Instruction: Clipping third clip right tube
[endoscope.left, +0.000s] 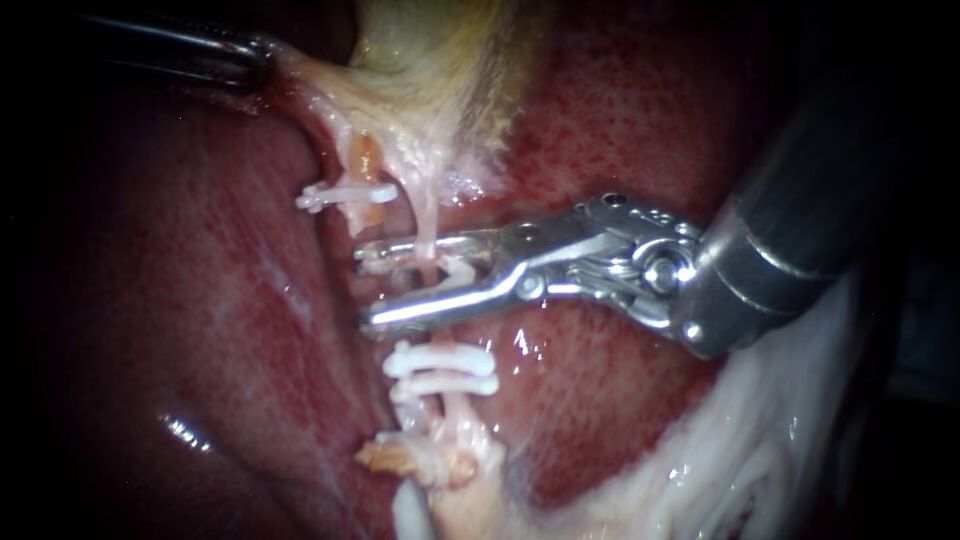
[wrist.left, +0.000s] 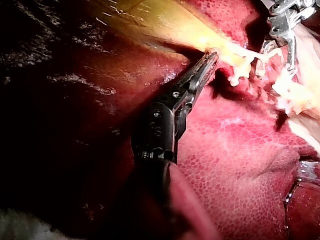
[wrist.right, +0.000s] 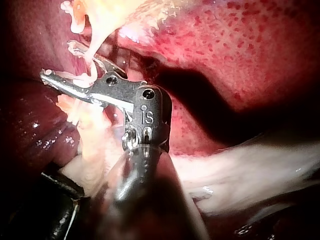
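Right instrument (endoscope.left: 372, 285) jaws are standing wide, straddling the right tube (endoscope.left: 428, 215) just gallbladder-side of the two clips (endoscope.left: 442, 370), probably lining up the third. Left instrument (wrist.left: 209, 60) jaws are clamping gallbladder (endoscope.left: 430, 70) tissue well beyond those clips, likely pulling the tube taut.

left instrument (endoscope.left: 252, 55): thin dark shaft enters from far left, straight; pincer clamped on edge of gallbladder (endoscope.left: 440, 80) | right instrument (endoscope.left: 366, 285): thick shaft enters from right, wrist angled down-left; pincer parted, clear gap, both tips pointing left
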